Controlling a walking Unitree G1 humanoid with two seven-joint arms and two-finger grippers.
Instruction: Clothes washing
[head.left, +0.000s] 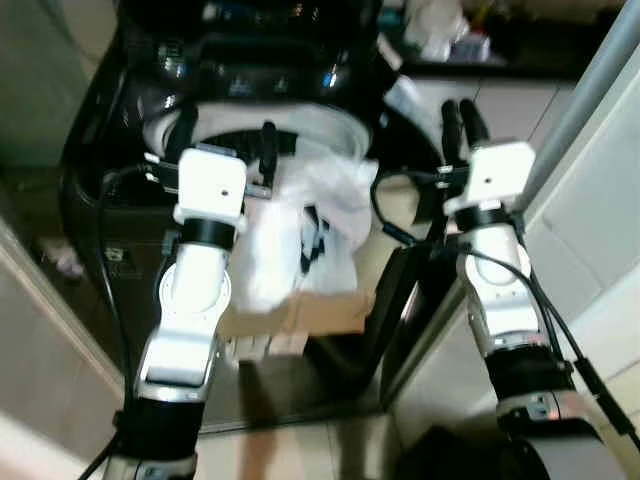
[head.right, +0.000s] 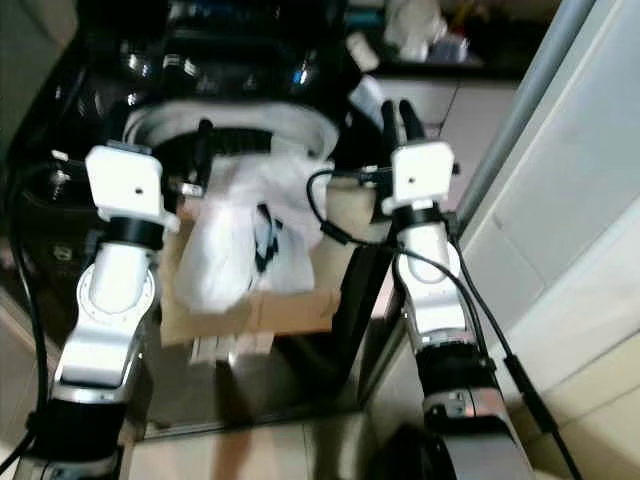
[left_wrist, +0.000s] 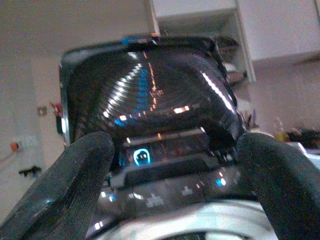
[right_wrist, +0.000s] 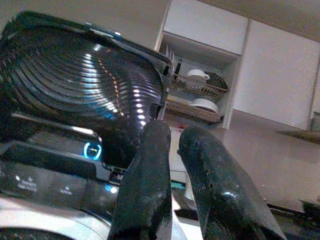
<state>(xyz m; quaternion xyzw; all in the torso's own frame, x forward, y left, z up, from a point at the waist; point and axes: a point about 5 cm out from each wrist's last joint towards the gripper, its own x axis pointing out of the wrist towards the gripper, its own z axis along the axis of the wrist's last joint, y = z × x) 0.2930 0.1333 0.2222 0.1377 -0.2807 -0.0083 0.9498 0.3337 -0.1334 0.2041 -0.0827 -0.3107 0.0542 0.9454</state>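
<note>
Kitchen setting: white cupboards (right_wrist: 280, 70) and a dish rack (right_wrist: 197, 100) with white plates stand behind a black top-loading washing machine (head.left: 110, 200). Its glossy lid (left_wrist: 150, 95) is raised upright at the back, with a lit blue indicator (left_wrist: 142, 156) on the control panel beneath it. The drum opening has a white rim (head.left: 330, 125).

White clothing (head.left: 325, 205) lies on top of a cardboard box in front of the drum opening. The brown cardboard box (head.left: 320, 315) sits below the cloth, against the machine's front.

Left gripper (head.left: 225, 150) is raised over the front of the drum opening, just beside the clothing. Its fingers (left_wrist: 75, 185) stand wide apart, released, with nothing between them.

Right gripper (head.left: 458, 125) is raised at the right side of the machine, beyond the rim and clear of the clothing. Its fingers (right_wrist: 150, 190) are nearly together, a narrow gap showing between them, and nothing is gripped.

A pale wall panel (head.left: 600, 200) runs along the robot's right side. Tiled floor (head.left: 330, 450) shows below the arms.
</note>
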